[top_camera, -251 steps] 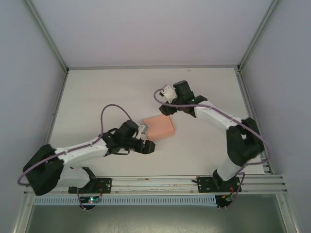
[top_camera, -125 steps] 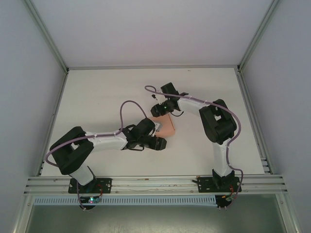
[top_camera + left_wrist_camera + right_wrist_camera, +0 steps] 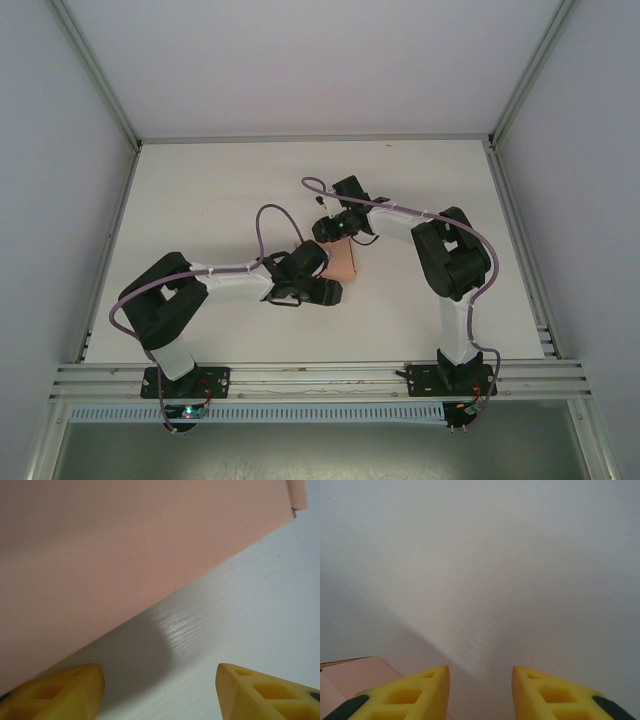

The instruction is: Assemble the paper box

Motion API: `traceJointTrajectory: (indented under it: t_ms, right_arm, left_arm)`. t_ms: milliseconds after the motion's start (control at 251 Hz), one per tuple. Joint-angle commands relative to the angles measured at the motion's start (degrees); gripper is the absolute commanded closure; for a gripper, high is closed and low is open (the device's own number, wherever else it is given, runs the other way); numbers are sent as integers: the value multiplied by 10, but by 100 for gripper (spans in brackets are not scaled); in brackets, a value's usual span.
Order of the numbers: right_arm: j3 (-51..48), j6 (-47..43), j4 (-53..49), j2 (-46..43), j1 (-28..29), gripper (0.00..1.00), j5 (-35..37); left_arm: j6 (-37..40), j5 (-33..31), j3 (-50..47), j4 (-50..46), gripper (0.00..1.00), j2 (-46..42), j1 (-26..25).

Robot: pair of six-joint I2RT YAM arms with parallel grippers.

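Overhead, looks down on a white table (image 3: 200,200). Finds the paper box (image 3: 343,262), a small salmon-pink rectangle, lying near the middle of the table between the ends of the two arms. Shows the left arm (image 3: 230,285) reaching in from the lower left, its black wrist right against the box's left side and covering part of it. Shows the right arm (image 3: 450,255) bent at the elbow and reaching leftward, its wrist just beyond the box's far edge.

Up close from the left wrist, catches the left gripper (image 3: 159,666) released, yellow fingertips (image 3: 60,692) set wide apart with bare table between them and nothing grasped. Puts a broad pink face of the box directly ahead, slanting across the upper left, its lower edge meeting the fingertip on the view's left; cannot tell touching from just clear.

From the right wrist, catches the right gripper (image 3: 480,670) likewise released, fingertips closer together yet parted, with white table alone between them. Places one corner of the box low on the left, just beside that side's fingertip and outside the gap.
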Motion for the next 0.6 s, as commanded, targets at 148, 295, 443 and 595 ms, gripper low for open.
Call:
traceJointTrajectory:
  t_ms: [148,295,443,595]
  right_arm:
    - [-50,8,-99,-3,38,65,-64]
    - [-61,29,-96,-23,24,67,-36]
    - [-76,48,-87,-52,5,67,-5]
    - [-105,54,-80,-83,-4,67,19]
  left_arm:
    - [3,-160,-7,95,39,1,27]
    - [-10,-229,-35,120,39,-25,27]
    - [1,-237,-37,118,38,-28,27]
    - [-2,-242,-45,127,38,-36,30]
